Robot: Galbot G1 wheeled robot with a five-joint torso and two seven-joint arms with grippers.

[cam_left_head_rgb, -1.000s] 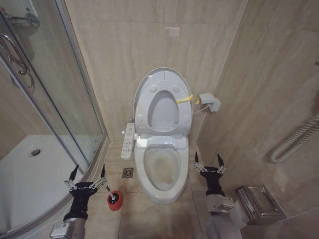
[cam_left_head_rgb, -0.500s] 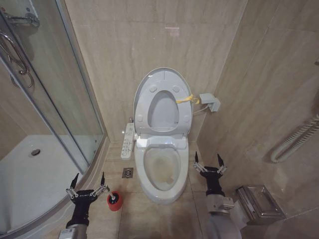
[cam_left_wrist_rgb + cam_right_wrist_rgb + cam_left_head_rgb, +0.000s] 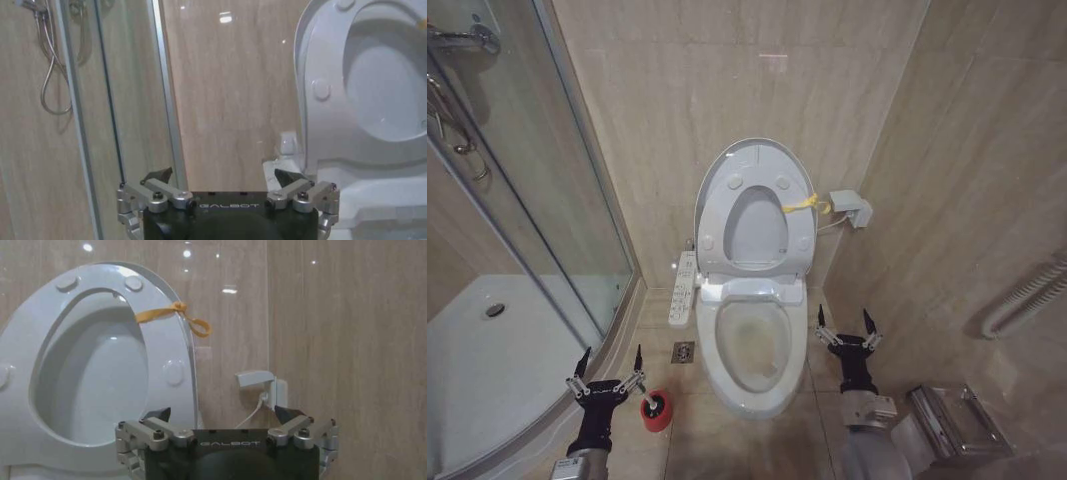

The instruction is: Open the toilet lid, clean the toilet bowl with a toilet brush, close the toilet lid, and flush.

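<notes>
The toilet lid (image 3: 758, 152) stands upright against the wall, with the seat ring (image 3: 717, 220) raised in front of it and tied by a yellow band (image 3: 802, 205). Below them the toilet bowl (image 3: 752, 345) lies uncovered. Left of the bowl, the toilet brush (image 3: 655, 404) sits in its red cup holder (image 3: 656, 420) on the floor. My left gripper (image 3: 609, 358) hangs open just left of the cup, with nothing in it. My right gripper (image 3: 844, 320) is open and holds nothing, right of the bowl. The left gripper (image 3: 223, 175) faces the wall left of the lid (image 3: 320, 90). The right gripper (image 3: 222, 411) faces the band (image 3: 170, 312).
A curved glass shower enclosure (image 3: 537, 200) and its tray (image 3: 487, 350) take up the left. A floor drain (image 3: 683, 351) and the side button panel (image 3: 682, 285) lie left of the bowl. A wall box (image 3: 851, 208), a hose (image 3: 1027, 290) and a metal holder (image 3: 952, 420) are on the right.
My left gripper has moved down a little. The head camera has shifted slightly. The right gripper and the toilet are unchanged.
</notes>
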